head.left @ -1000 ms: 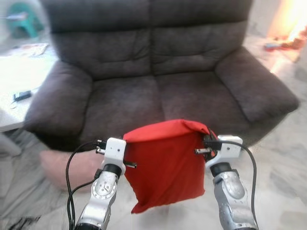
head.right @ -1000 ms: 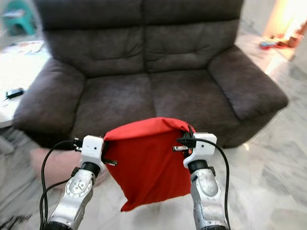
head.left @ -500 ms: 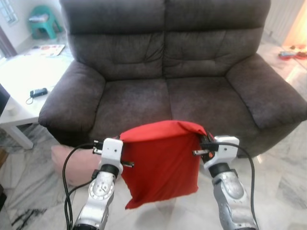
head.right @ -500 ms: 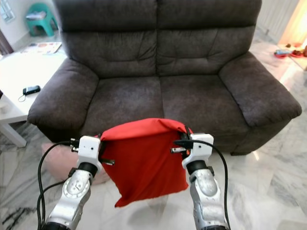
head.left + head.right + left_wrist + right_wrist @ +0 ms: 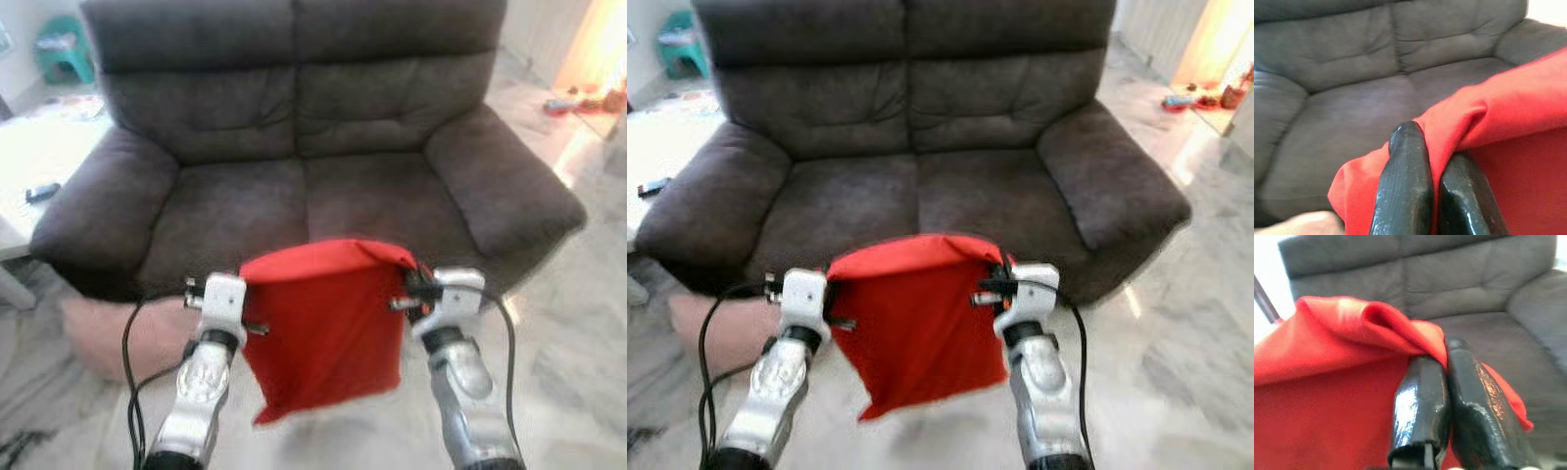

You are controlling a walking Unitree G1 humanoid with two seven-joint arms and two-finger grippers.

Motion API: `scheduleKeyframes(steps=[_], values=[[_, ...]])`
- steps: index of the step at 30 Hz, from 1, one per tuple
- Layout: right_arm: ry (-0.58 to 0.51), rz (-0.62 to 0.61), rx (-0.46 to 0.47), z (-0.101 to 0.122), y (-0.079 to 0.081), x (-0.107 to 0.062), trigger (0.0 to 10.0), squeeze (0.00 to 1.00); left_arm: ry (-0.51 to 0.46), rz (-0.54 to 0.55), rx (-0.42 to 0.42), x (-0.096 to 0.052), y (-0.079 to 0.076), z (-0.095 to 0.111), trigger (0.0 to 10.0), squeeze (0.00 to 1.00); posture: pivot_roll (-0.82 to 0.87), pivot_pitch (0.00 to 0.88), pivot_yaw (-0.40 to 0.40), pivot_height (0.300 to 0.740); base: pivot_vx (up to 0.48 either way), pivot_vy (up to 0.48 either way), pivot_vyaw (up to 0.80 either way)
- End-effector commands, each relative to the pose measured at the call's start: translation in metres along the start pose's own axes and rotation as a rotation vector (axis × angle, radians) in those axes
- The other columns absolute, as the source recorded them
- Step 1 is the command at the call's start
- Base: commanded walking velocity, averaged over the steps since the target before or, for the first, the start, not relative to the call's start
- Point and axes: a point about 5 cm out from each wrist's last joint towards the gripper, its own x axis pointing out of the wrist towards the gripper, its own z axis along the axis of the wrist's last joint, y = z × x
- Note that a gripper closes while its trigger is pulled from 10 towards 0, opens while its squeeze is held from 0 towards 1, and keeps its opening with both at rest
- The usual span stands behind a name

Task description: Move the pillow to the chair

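I kept both grippers' fingers pinched on the red pillow (image 5: 323, 328); view swung, sofa (image 5: 294, 186) stayed ahead, so carry unfinished.

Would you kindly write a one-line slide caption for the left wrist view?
Left gripper pinches a fold of the red pillow, with the dark grey sofa beyond.

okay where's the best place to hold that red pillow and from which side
By its top corners, one from each side, as now: the left gripper and right gripper each pinch a corner of the red pillow. It's limp and flat, so it hangs spread between them.
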Motion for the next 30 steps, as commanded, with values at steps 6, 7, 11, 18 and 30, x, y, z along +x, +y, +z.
scheduleKeyframes(steps=[6,7,11,18,30], values=[[-0.091,0.016,0.010,0.017,0.006,0.009,10.0,0.00,-0.078,0.040,0.013,0.004,0.014,0.014,10.0,0.00,-0.01,0.051,0.020,0.740,0.000,-0.304,0.00],[-0.091,0.016,0.010,0.017,0.006,0.009,10.0,0.00,-0.078,0.040,0.013,0.004,0.014,0.014,10.0,0.00,-0.01,0.051,0.020,0.740,0.000,-0.304,0.00],[-0.092,0.015,0.007,0.018,0.005,0.009,10.0,0.00,-0.080,0.040,0.014,0.004,0.013,0.015,10.0,0.00,-0.01,0.050,0.018,0.740,0.000,-0.300,0.00],[-0.091,0.022,0.008,0.017,0.007,0.010,10.0,0.00,-0.082,0.042,0.015,0.004,0.014,0.015,10.0,0.00,-0.01,0.052,0.018,0.740,0.000,-0.301,0.00],[-0.098,0.013,0.002,0.020,0.003,0.011,10.0,0.00,-0.129,0.032,0.062,0.004,0.020,0.024,10.0,0.00,-0.01,0.054,0.021,0.740,0.000,-0.051,0.00]])
